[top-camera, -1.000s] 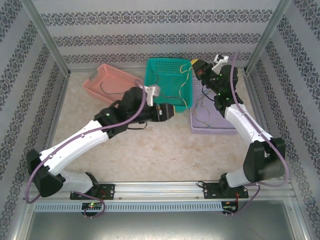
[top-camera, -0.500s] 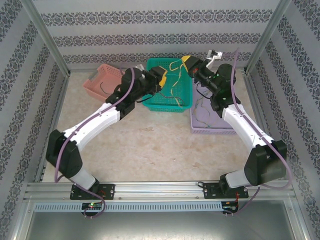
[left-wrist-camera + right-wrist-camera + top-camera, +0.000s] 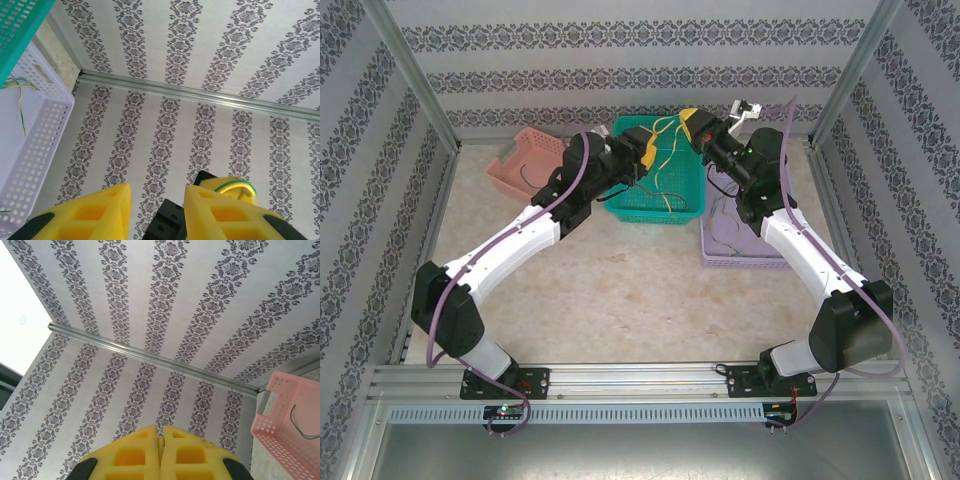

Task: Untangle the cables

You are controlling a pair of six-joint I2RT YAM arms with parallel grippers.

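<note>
Above the far teal basket [image 3: 656, 216]: parted fingers on the left gripper [image 3: 645, 149], pressed-together fingers on the right gripper [image 3: 688, 122] pinching thin yellow-green cables [image 3: 667, 160] dangling into it.

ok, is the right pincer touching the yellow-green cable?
Touching. The left wrist view shows the yellow-green cable looped over the tip of the right pincer; the top view shows it hanging from there.
</note>
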